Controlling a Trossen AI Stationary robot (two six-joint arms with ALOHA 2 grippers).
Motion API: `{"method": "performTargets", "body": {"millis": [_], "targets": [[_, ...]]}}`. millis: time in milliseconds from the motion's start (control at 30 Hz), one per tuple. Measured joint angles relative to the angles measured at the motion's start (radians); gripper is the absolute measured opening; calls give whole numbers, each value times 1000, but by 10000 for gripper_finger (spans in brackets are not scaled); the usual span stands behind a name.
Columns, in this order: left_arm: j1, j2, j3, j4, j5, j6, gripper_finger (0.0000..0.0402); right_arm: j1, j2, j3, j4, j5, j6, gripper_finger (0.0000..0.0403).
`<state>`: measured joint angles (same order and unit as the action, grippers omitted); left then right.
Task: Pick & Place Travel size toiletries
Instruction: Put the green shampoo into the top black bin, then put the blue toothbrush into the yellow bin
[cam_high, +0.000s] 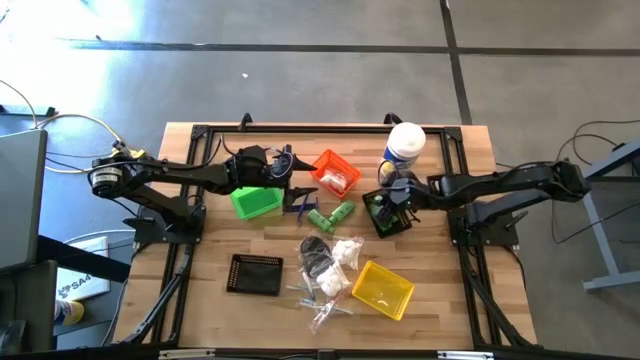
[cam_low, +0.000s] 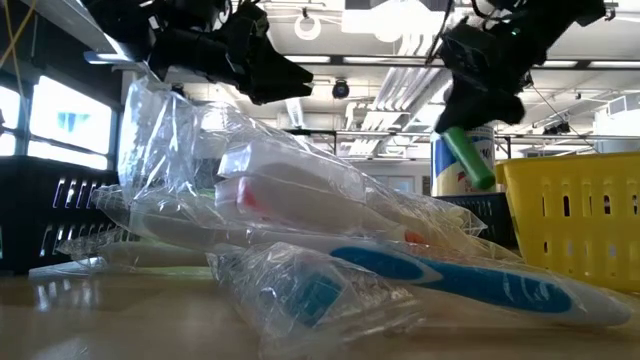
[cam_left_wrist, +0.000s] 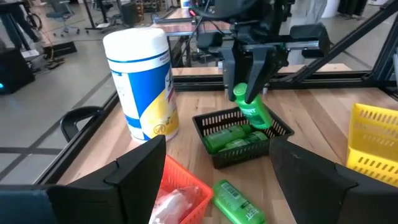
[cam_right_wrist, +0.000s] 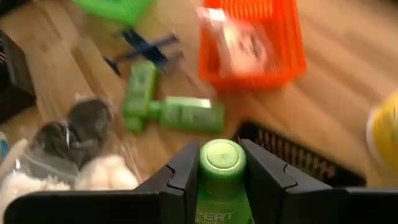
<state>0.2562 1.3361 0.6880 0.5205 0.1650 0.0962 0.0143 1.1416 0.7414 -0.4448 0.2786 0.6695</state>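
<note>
I have the right gripper (cam_left_wrist: 252, 93) clamped on a small green plastic bottle (cam_left_wrist: 252, 111), hanging just above the black mesh bin (cam_left_wrist: 214, 134) that stands beside the tall white canister with the yellow label (cam_left_wrist: 142, 84). That bin is my landmark. Two more green bottles (cam_left_wrist: 233, 138) already lie flat inside it.

To place this one, I let the fingers part now, without lowering it further (dropping from this height risks a bounce onto the rim).

The held bottle's long axis runs roughly up and down, tilted somewhat; in the right wrist view its round cap (cam_right_wrist: 222, 155) faces the camera between the fingers, so the cap points up toward the wrist and the body hangs toward the bin.

The left gripper (cam_high: 290, 175) waits with fingers spread wide and empty, well away from the black bin, past the orange mesh bin (cam_high: 335, 172).
</note>
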Motion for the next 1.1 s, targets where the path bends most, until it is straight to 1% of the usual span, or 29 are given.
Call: {"method": "performTargets", "body": {"millis": [200,400,500,700,800,867,967,1100], "targets": [[0,0,0,0,0,-2,282,3,19,0,-148,-20,120,91],[0,0,0,0,-2,-2,282,5,63,0,-164,-20,116,97],[0,0,0,0,-3,-2,282,5,86,0,-171,-17,114,120],[0,0,-1,0,-3,-7,282,5,101,0,-172,-16,83,192],[0,0,-1,0,-3,-25,282,-7,70,0,-170,-27,62,208],[0,0,-1,0,-3,-26,282,-17,43,0,-156,-26,38,209],[-1,0,-1,-3,-3,-28,282,-34,-7,0,-112,-27,-24,199],[-1,0,-1,-7,0,-67,282,-48,-69,1,16,-27,-140,178]]}}
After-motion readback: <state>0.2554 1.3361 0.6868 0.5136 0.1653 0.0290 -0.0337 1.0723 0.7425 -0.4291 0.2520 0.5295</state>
